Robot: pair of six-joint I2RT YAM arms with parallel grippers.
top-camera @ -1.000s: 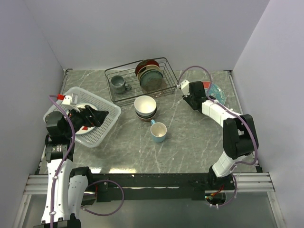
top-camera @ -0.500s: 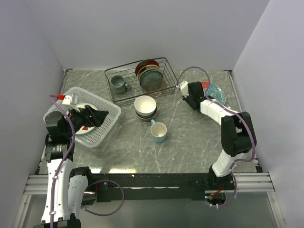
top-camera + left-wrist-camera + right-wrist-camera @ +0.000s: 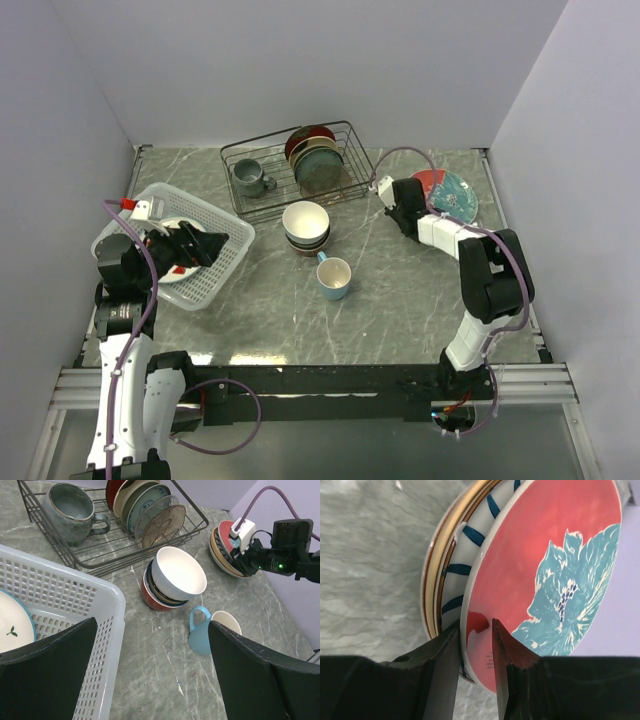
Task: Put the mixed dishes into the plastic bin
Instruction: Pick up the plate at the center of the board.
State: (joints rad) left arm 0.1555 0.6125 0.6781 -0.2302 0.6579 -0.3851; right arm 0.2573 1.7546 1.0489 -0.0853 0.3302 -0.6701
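Note:
My right gripper (image 3: 418, 196) (image 3: 475, 626) is part open around the near rim of the teal-floral red plate (image 3: 447, 192) (image 3: 555, 565). One finger lies on the plate's face and the other is under it, above the striped plate (image 3: 455, 570) and the tan plate (image 3: 431, 580). Stacked bowls (image 3: 306, 226) (image 3: 176, 577) and a light blue mug (image 3: 334, 278) (image 3: 205, 632) stand mid-table. At the left, my left gripper (image 3: 206, 248) (image 3: 152, 625) hangs open and empty over the right side of the white plastic bin (image 3: 190, 197) (image 3: 75, 587), which holds a white plate (image 3: 10, 627).
A black wire rack (image 3: 345, 135) (image 3: 197, 527) at the back holds a grey mug (image 3: 249, 178) (image 3: 67, 510) and upright plates (image 3: 314, 155) (image 3: 150, 510). Walls close in on the left, back and right.
The right arm's forearm has shifted nearer, uncovering more of the plate stack, and its jaws have narrowed around the floral plate's rim. The left arm has not moved.

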